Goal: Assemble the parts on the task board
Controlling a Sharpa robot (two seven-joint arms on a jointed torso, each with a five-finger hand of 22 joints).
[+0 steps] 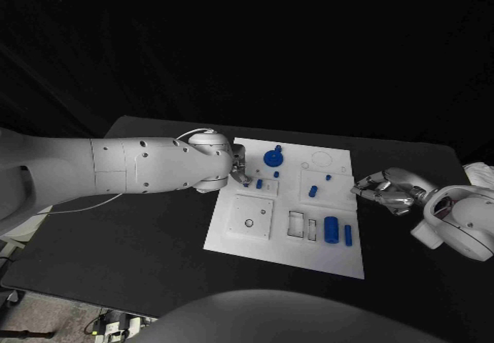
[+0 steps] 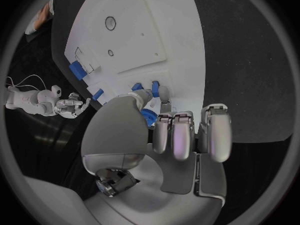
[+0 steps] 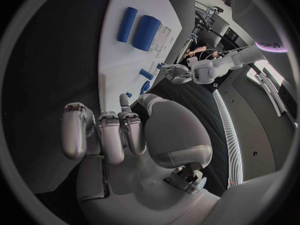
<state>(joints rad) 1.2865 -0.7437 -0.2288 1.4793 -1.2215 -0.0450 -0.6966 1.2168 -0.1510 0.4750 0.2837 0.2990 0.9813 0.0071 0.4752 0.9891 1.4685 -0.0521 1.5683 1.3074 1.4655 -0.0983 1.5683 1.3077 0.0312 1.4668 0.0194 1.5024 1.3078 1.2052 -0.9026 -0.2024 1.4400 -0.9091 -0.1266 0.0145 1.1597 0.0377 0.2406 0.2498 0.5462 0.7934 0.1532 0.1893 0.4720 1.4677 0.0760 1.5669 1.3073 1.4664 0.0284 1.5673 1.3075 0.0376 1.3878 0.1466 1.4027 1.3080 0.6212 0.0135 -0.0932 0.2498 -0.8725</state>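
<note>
— Where are the parts?
— The blue parts [image 1: 330,229] lie on the white task board [image 1: 340,259], in the middle of the black table [image 1: 134,243].
— And the hands?
— The left hand [image 1: 239,166] is over the board's left edge, the right hand [image 1: 383,190] just beside its right edge; the left most likely holds a blue part, the right holds nothing, fingers curled together.

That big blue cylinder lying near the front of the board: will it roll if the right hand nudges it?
Likely yes. The big blue cylinder lies on its rounded side on the flat white task board, so a sideways push would probably roll it. It looks rigid and smooth, so the fingers may slip; grip across its width.
</note>
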